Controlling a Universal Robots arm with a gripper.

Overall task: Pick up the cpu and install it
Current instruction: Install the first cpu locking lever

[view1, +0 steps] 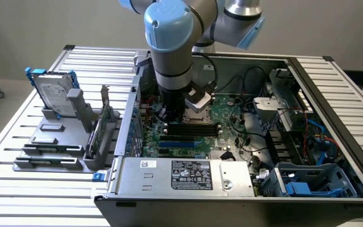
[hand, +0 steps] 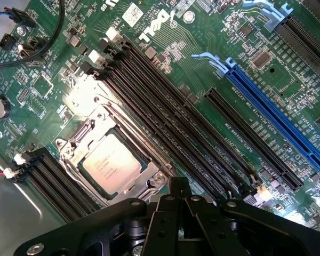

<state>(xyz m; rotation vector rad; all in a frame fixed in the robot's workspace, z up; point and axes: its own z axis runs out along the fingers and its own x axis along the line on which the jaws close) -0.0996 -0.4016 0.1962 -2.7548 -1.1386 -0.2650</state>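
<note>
Gripper (hand: pixel 180 205) hovers with jaws closed and empty just beside the cpu (hand: pixel 111 161), seated in its motherboard (hand: pixel 202 58) socket

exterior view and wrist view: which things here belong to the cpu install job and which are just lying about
Part of the job:
- cpu, seated in the socket on the motherboard
- gripper, shut, empty, above the board

Just lying about:
- hard drive in the grey rack
- power supply
- blue slot
</note>
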